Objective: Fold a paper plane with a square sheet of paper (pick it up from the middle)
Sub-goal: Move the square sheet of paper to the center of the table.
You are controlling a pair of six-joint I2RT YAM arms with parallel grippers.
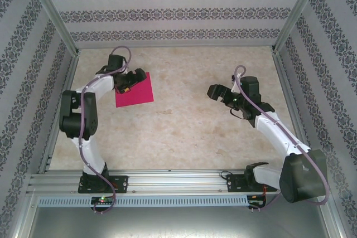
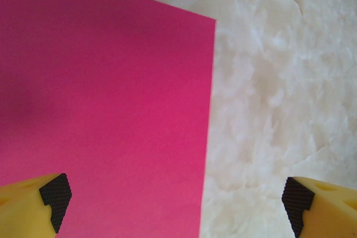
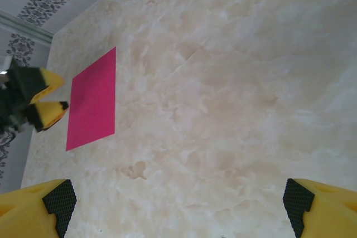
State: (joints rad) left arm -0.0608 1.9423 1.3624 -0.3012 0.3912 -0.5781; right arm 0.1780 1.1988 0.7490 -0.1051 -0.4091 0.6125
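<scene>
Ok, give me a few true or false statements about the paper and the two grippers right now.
1. The sheet lies flat and unfolded on the table. True.
2. The left gripper is shut on the sheet. False: its jaws are open, holding nothing.
3. The right gripper is open above bare table. True.
4. The sheet lies beside the right gripper. False: it lies at the left gripper, apart from the right one.

Marbled beige table [image 1: 184,137], damask-striped walls [image 1: 167,14], aluminium rail [image 1: 178,180]
</scene>
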